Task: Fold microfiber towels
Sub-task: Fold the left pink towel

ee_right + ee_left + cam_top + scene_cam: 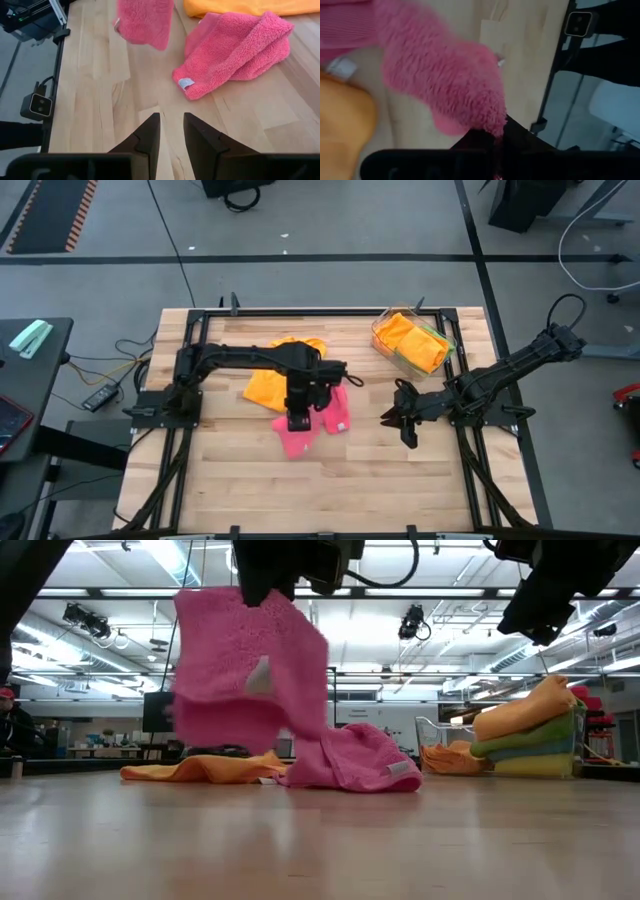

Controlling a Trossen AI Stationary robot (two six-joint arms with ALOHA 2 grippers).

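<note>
left gripper [495,137] jaws clamp fluffy pink towel [250,680] | right gripper [171,131] jaws parted, empty

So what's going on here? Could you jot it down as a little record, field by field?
Left gripper: shut on a pink towel, holding it up off the table
Second pink towel: bunched on the wooden table
Right gripper: empty, fingers slightly apart, above bare wood near the pink towels
Orange towel: lying flat on the table behind the pink ones
Clear tray: holds stacked orange, green and yellow towels
</note>
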